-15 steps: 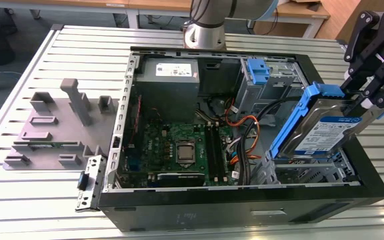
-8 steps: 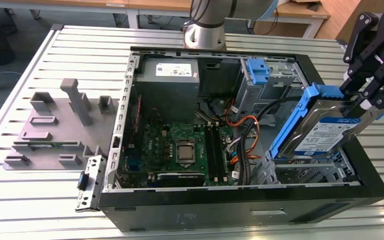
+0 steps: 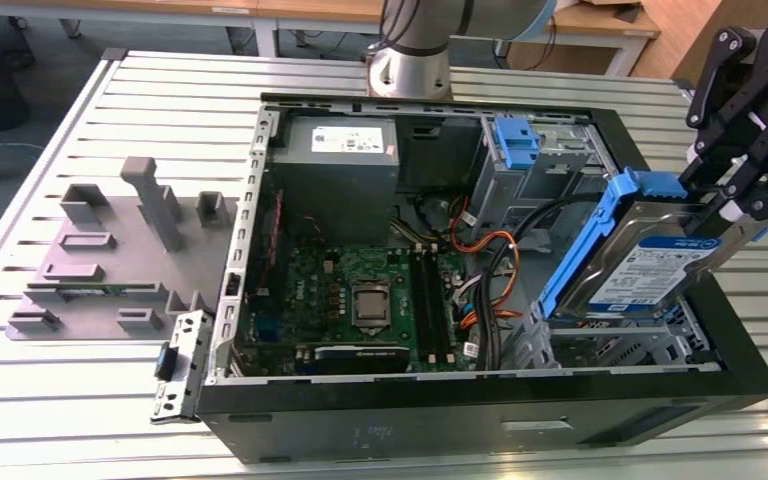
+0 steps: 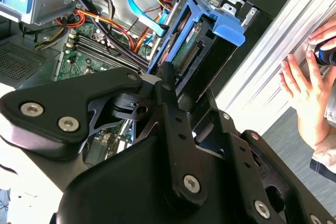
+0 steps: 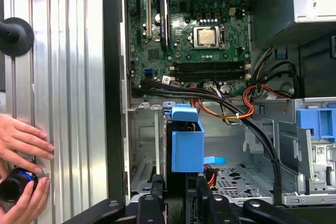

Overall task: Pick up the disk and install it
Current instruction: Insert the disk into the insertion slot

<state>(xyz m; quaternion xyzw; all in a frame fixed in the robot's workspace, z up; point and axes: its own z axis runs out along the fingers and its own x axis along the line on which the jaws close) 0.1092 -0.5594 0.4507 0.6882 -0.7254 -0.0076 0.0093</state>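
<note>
The disk (image 3: 640,262), a silver-grey drive with a white-and-blue label and blue rails, hangs tilted above the drive cage (image 3: 624,345) at the exterior view's right end of the open computer case (image 3: 491,415). My gripper (image 3: 720,212) is shut on the disk's upper edge, coming in from the exterior view's right. In the second wrist view the disk (image 4: 191,51) shows end-on past the black fingers (image 4: 167,85), its blue tab (image 4: 229,27) pointing away. The first wrist view looks along the disk's blue rail (image 5: 187,145) to the metal bay floor (image 5: 233,177) below.
Orange, black and blue cables (image 3: 491,250) run beside the cage. A bare blue bracket (image 3: 518,140) sits in the upper bay, with a power supply (image 3: 337,140) and motherboard (image 3: 357,300) further in. A grey fixture (image 3: 117,250) lies on the slatted table. A person's hands (image 5: 23,140) rest beside the case.
</note>
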